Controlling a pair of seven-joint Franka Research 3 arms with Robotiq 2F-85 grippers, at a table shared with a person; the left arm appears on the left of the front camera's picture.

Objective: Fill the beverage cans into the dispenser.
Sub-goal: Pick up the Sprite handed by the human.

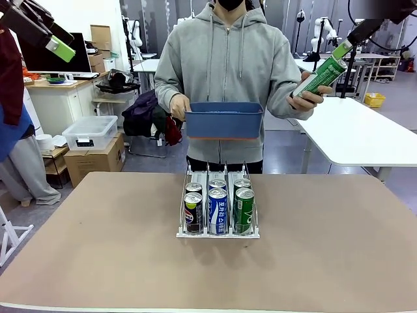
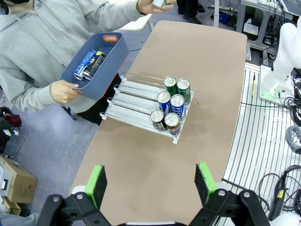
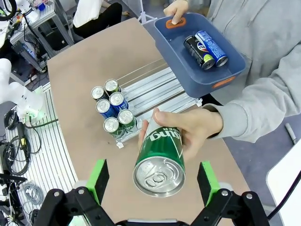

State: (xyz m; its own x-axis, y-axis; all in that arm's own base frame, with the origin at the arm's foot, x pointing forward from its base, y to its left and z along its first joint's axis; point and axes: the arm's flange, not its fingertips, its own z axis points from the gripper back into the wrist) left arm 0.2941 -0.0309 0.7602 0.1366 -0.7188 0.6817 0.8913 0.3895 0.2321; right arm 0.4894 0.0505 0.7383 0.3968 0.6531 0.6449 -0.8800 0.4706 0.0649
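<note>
While six cans (image 1: pixel 217 210) stand at the front of the dispenser (image 2: pixel 131 101) in the middle of the desk (image 1: pixel 326 261), two to a lane, the person's hand (image 3: pixel 188 127) holds a green can (image 3: pixel 160 157) low in my right wrist frame, between the fingers of my right pincer (image 3: pixel 153 175), which stands released, clear of it on both sides. Upper right there, a blue bin (image 3: pixel 188 79) holds two more cans (image 3: pixel 207 47). My left pincer (image 2: pixel 150 181) is released too, above the desk.
</note>
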